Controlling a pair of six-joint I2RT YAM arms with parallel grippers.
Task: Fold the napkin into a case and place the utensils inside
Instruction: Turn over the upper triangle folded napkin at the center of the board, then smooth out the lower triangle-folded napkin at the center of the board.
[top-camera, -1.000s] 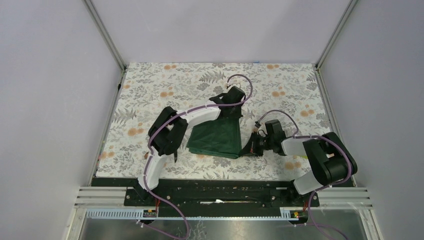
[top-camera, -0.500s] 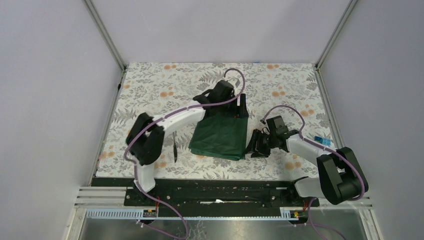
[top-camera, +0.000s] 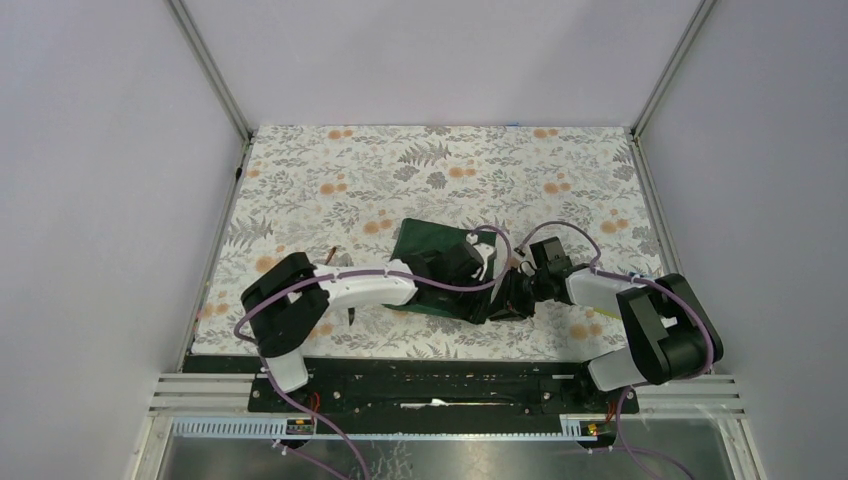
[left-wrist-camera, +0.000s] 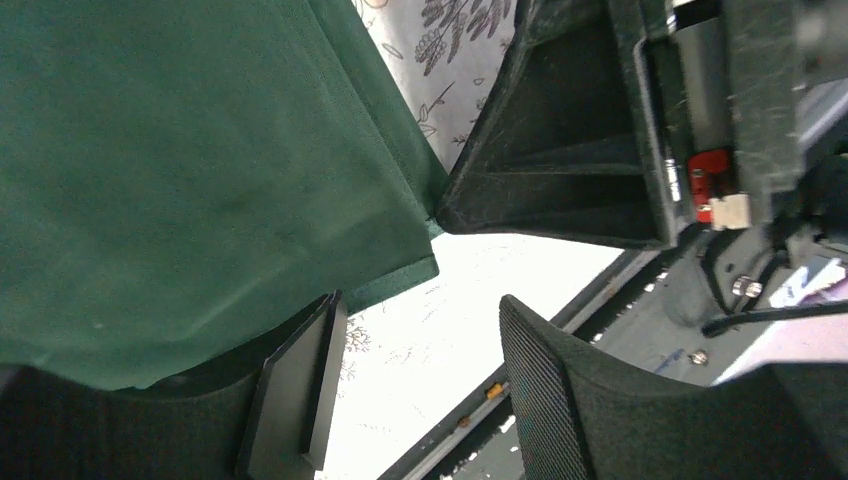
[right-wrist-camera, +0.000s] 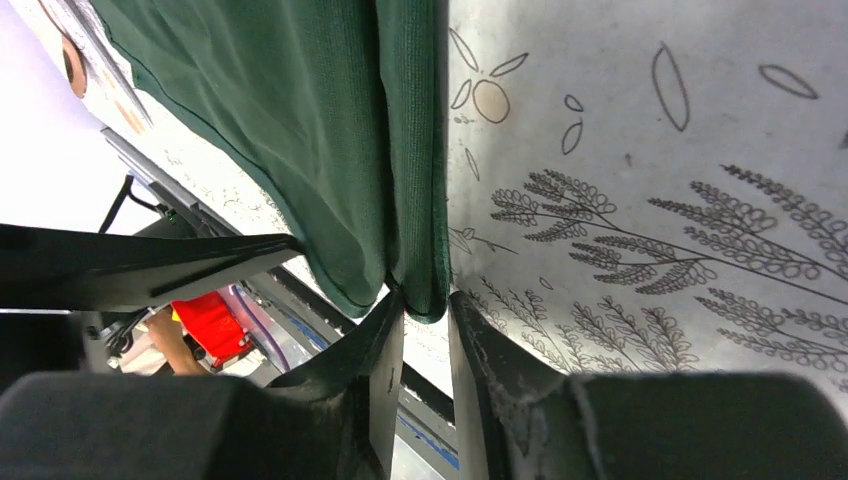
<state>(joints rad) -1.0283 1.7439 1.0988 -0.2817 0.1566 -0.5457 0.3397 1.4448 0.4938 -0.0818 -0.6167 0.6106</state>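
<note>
Napkin of plain dark green cloth (top-camera: 425, 245) lies folded near the middle of the floral grey-and-orange tablecloth (top-camera: 330, 180) in the top view, the left gripper (top-camera: 478, 272) above its right part and the right gripper (top-camera: 507, 297) at its near right corner.

Left wrist view: the left gripper (left-wrist-camera: 420, 385) stands well open, holding nothing, beside the napkin's (left-wrist-camera: 180, 180) edge.

Right wrist view: the right gripper (right-wrist-camera: 425, 312) is narrowly parted, the napkin's (right-wrist-camera: 300, 130) folded corner between its tips; whether it pinches, I cannot tell.

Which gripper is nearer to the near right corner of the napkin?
Right. The right gripper straddles the napkin edge at that corner; the left gripper is open, with the corner just ahead of it.
</note>
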